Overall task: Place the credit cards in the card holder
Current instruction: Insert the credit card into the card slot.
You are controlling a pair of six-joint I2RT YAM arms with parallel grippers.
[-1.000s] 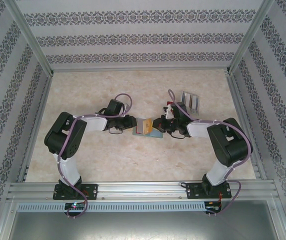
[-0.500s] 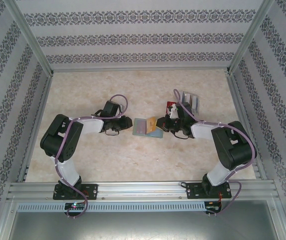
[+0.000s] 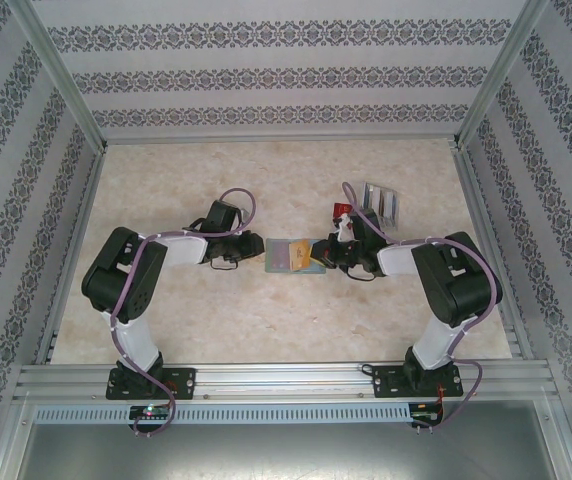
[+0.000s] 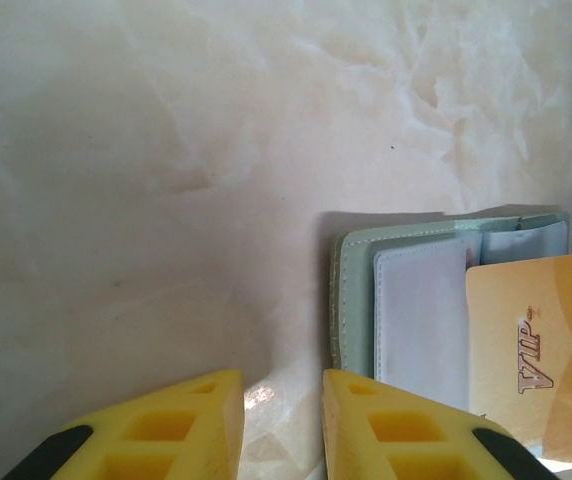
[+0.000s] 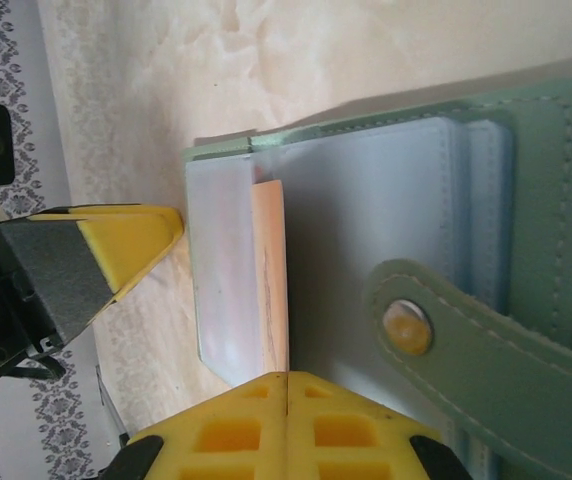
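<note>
Catches the insertion step near the middle of the table point(image 3: 216, 330): with the right gripper point(image 5: 286, 385) pinched shut on the gold VIP card point(image 4: 526, 350), offers its leading edge to the clear sleeves of the card holder point(image 4: 436, 300). Cannot say whether that edge is yet inside a pocket or merely lying across it.

Shows the grey-green holder open and flat on the marble, snap strap point(image 5: 466, 350) flopped toward the right arm. Has the left gripper point(image 4: 284, 420) low at the holder's opposite, stitched edge, jaws slightly parted with nothing between them, one yellow finger just beside that edge.

Calls next, by the look of it, for a straight push toward the left arm while the far edge is braced, lest the holder skate across the marble or the card go in skewed.

Appears empty in the other visible sleeves. Leaves a red card point(image 3: 343, 210) toward the table's far right, near a clear slotted stand point(image 3: 382, 203), contents too small to make out.
</note>
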